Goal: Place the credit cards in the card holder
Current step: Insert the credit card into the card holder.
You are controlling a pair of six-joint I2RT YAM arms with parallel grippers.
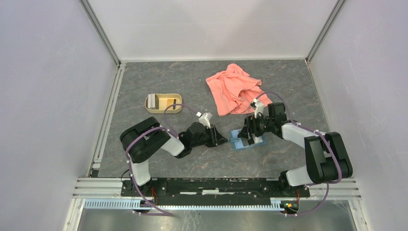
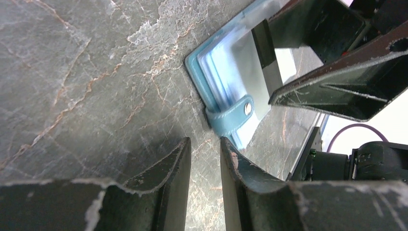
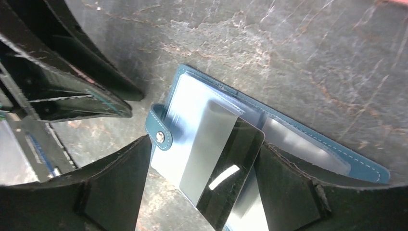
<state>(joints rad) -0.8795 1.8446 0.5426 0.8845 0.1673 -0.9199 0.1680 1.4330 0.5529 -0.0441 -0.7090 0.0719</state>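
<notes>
Slotting the grey credit card (image 3: pixel 221 163) into the card holder (image 3: pixel 337 155): right claw (image 3: pixel 207 149) apart astride it; next I'd push it deeper.

No readable writing anywhere.
I find no letters, numbers or logo on the teal card holder (image 3: pixel 312 142), on the grey card (image 3: pixel 219 163) lying across it, or on the counter (image 3: pixel 288 48).

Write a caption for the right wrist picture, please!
The open right hand straddles a shiny card lying on the open teal card holder on the grey table.
</notes>
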